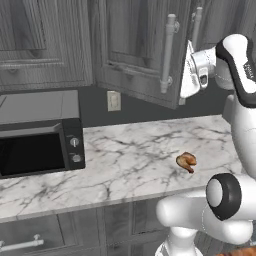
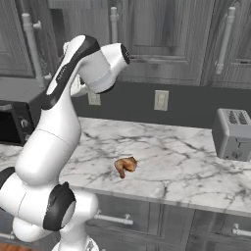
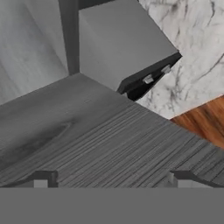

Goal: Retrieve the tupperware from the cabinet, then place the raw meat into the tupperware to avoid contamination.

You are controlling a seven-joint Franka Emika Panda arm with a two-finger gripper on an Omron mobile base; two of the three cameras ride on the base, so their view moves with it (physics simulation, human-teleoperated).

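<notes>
White marble desk (image 1: pixel 125 160) with grey veining, set against a dark grey wall bearing pale outlets (image 2: pixel 161 100). A black microwave (image 1: pixel 40 145) stands at the left end of the desk and a grey metal toaster (image 2: pixel 233 133) at the right. Below lie grey drawers with silver handles (image 2: pixel 113 218); brown wood floor (image 3: pixel 202 122) shows beyond.

Flat, even rendered light fills all views, with no glare. The meat (image 1: pixel 186 161) casts only a faint shadow on the marble table (image 1: pixel 125 160). Edges look soft and slightly pixelated throughout.
</notes>
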